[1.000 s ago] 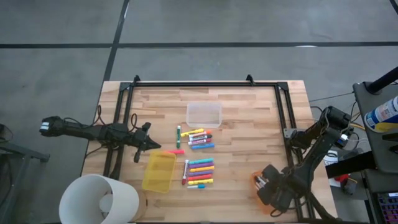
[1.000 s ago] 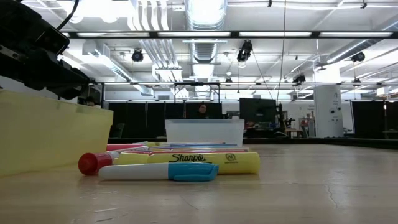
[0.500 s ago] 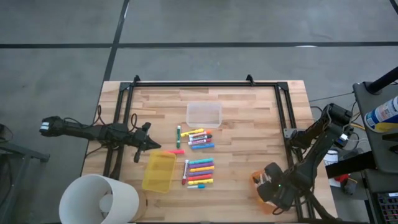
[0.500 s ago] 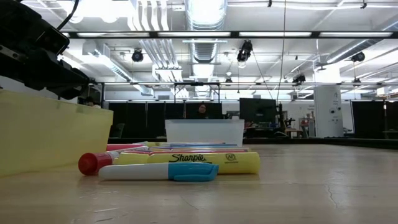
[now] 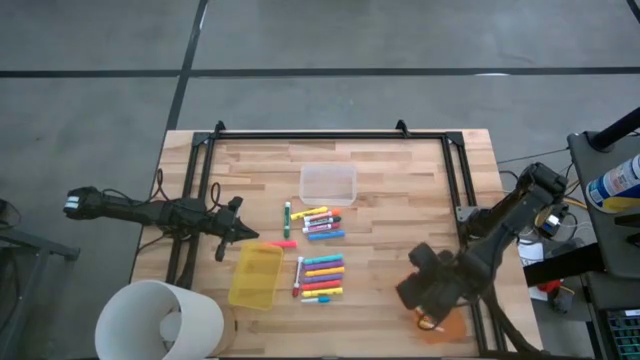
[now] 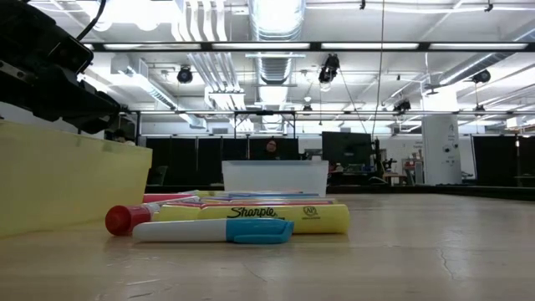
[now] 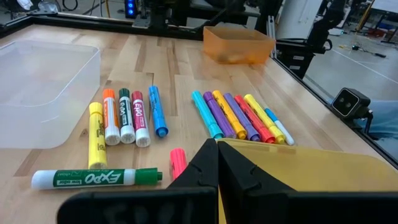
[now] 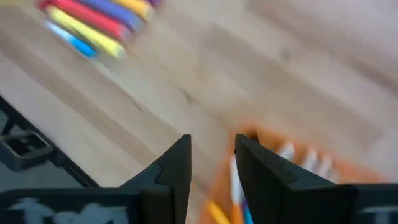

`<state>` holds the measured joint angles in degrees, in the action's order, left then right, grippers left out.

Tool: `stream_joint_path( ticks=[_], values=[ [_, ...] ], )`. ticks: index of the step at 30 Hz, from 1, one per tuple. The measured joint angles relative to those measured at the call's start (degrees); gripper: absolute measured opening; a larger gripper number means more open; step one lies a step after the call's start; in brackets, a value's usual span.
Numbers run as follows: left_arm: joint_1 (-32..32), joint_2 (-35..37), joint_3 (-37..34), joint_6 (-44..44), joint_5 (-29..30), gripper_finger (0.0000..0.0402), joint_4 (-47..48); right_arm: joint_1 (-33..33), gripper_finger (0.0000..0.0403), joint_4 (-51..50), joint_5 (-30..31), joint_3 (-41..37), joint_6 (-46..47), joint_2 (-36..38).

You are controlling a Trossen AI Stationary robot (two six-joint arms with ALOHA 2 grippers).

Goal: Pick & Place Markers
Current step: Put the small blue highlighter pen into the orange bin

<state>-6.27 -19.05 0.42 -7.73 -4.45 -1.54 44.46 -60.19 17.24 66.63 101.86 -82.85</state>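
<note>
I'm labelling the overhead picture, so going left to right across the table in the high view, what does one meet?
Left gripper → yellow bin → lower cluster of markers → right gripper → orange bin.

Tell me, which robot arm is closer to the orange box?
The right one. Its tool hangs just above the orange box near the table's right front corner. The left tool waits far across the table, beside the yellow box.

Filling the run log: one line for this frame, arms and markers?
right gripper: open, empty, above orange bin edge | left gripper: shut, by yellow bin | markers: two groups on table
</note>
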Motion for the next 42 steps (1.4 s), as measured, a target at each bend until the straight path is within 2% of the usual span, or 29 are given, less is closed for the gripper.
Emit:
stream_joint_path(
  ticks=[4,9,14,17,23,33,42],
  values=[
    [0.0,0.0,0.0,0.0,0.0,0.0,0.0,-3.7,0.0111,2.5,6.8,2.6,-13.5,-0.5],
    [0.0,0.0,0.0,0.0,0.0,0.0,0.0,-6.8,0.011,15.6,14.4,3.0,-37.2,-1.0],
    [0.0,0.0,0.0,0.0,0.0,0.0,0.0,-8.7,0.0113,29.8,15.4,2.6,-55.8,-2.6],
    [0.0,0.0,0.0,0.0,0.0,0.0,0.0,-9.1,0.0112,35.0,15.6,2.5,-63.0,-4.3],
    [0.0,0.0,0.0,0.0,0.0,0.0,0.0,-10.6,0.0118,40.6,15.5,2.6,-69.4,-10.3],
    [0.0,0.0,0.0,0.0,0.0,0.0,0.0,-14.7,0.0178,40.9,12.8,7.7,-73.1,-21.1],
    [0.0,-0.1,0.0,0.0,0.0,0.0,0.0,-15.5,0.0182,40.7,10.3,14.0,-81.1,-31.6]
  ],
)
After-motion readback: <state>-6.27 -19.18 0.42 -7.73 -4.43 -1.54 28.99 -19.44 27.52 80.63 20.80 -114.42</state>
